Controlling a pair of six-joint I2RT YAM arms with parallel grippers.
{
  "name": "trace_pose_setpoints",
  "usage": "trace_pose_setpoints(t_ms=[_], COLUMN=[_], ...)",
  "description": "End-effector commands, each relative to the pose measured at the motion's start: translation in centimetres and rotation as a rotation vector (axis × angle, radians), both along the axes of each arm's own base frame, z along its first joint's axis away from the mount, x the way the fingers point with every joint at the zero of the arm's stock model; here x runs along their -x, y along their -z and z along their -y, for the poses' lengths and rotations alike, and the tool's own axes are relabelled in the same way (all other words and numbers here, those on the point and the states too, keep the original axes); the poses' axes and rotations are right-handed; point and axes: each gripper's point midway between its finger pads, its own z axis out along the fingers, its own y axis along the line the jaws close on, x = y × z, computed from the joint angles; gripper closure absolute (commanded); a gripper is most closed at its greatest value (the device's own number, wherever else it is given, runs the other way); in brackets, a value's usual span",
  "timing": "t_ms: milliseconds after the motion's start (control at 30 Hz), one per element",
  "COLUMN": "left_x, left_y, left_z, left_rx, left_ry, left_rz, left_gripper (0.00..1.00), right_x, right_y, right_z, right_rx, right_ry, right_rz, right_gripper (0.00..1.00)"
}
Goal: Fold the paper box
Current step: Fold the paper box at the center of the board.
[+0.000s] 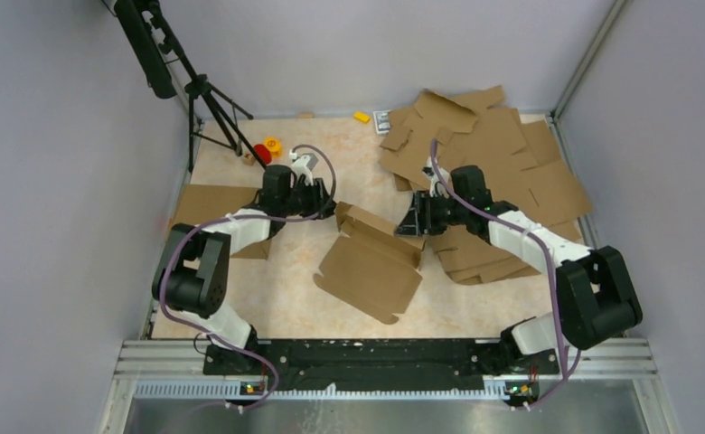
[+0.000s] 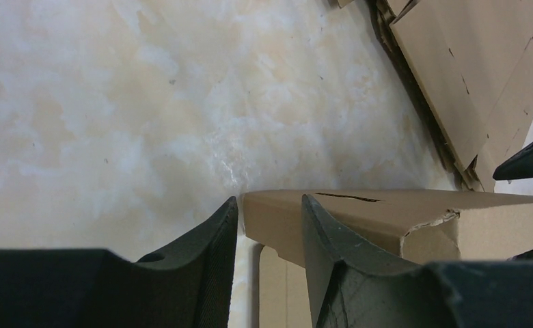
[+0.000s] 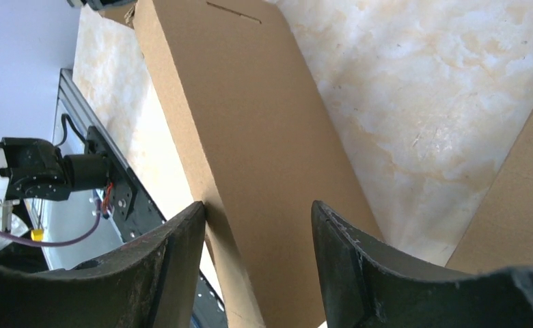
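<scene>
The paper box (image 1: 371,262) sits half-formed between the 2 claws, with 1 end at each. If they squeeze unevenly, I reckon the corner could crush or the box could skid. It is plain brown corrugated card with its far wall raised and 1 ragged edge. The right claw (image 3: 257,208) is spread over that wall. The left claw (image 2: 269,205) straddles a corner, and I can't tell whether it pinches.
</scene>
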Motion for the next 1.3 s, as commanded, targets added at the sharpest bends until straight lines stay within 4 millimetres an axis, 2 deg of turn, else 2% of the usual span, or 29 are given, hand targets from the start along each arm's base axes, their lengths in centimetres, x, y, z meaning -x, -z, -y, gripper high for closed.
trace_pose_setpoints(t_ms=[0, 233, 567, 767, 833, 933, 1167, 1267], left_x=[1.4, 2.6, 3.0, 3.1, 3.2, 3.3, 3.7, 3.9], left_y=[-1.3, -1.4, -0.9, -1.0, -0.9, -0.9, -0.8, -0.7], left_z=[0.9, 1.6, 1.4, 1.4, 1.4, 1.6, 1.5, 1.4], left_rx=[0.051, 0.043, 0.021, 0.018, 0.018, 0.018, 0.008, 0.007], left_ry=[-0.03, -0.063, -0.082, -0.075, -0.072, -0.066, -0.066, -0.063], left_rz=[0.012, 0.0, -0.002, 0.002, 0.001, 0.001, 0.004, -0.002], left_gripper=[0.59, 0.59, 0.59, 0.59, 0.59, 0.59, 0.59, 0.59], right_x=[-0.8, -0.4, 1.3, 2.2, 2.4, 2.6, 3.2, 3.5], right_y=[-1.2, -1.2, -2.5, -2.4, -2.1, -1.9, -2.7, -3.0], right_z=[-0.1, -0.2, -0.1, 0.0, -0.1, -0.4, -1.5, -1.9], right_rx=[-0.009, -0.012, -0.023, 0.047, 0.081, 0.103, 0.143, 0.174], right_ry=[0.042, 0.058, -0.041, -0.099, -0.111, -0.127, -0.168, -0.192], right_rz=[0.076, 0.088, 0.146, 0.196, 0.202, 0.209, 0.287, 0.325], right_gripper=[0.43, 0.43, 0.26, 0.24, 0.25, 0.36, 0.39, 0.44])
